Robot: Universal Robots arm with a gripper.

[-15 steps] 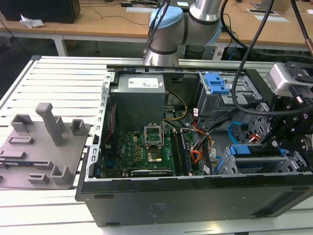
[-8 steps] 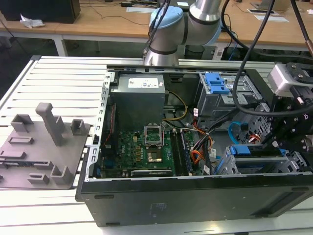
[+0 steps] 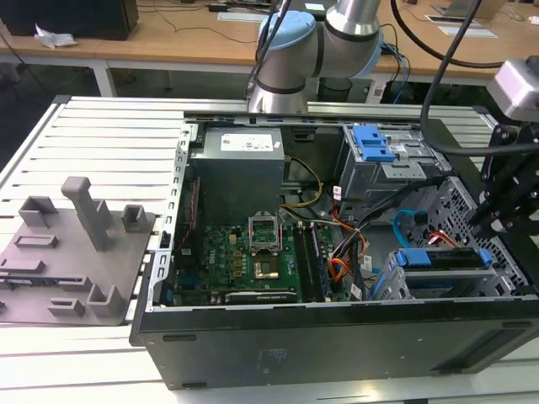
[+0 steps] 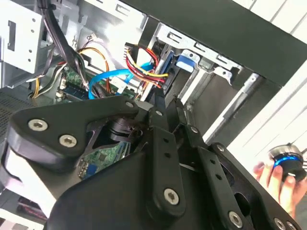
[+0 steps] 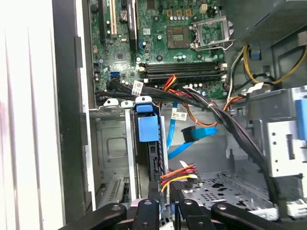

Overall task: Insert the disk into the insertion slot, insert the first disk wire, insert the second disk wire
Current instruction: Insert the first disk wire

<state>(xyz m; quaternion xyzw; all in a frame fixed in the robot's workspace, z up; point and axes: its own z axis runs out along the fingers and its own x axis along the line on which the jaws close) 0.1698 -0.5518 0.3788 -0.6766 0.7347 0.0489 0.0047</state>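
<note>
A slatted aluminium table point(image 3: 109, 135) carried an open black computer case point(image 3: 337, 345), with wooden desks point(image 3: 168, 42) behind the case and a grey plastic fixture plate point(image 3: 76, 244) beside it, on the exterior view's left. The grey and pale blue jointed robot arm point(image 3: 303, 50) stood behind the case and bent over its end on the exterior view's right, the black linkage gripper point(image 5: 164, 194) pointing down into the case. Its fingers were drawn close together and held nothing, clear of a red, yellow and black wire bundle point(image 5: 178, 172). The flat grey disk point(image 3: 442, 257), framed by a bright blue plastic carrier, sat inside the low perforated sheet-metal insertion slot point(image 3: 425, 286) at that end of the case, just beside the gripper. A glossy blue flat cable point(image 5: 199, 132) curled inside the case near the green motherboard point(image 3: 244, 252). Outside the case, a person's hand point(image 4: 278, 184) lay against a round blue-lit knob point(image 4: 288, 165).
</note>
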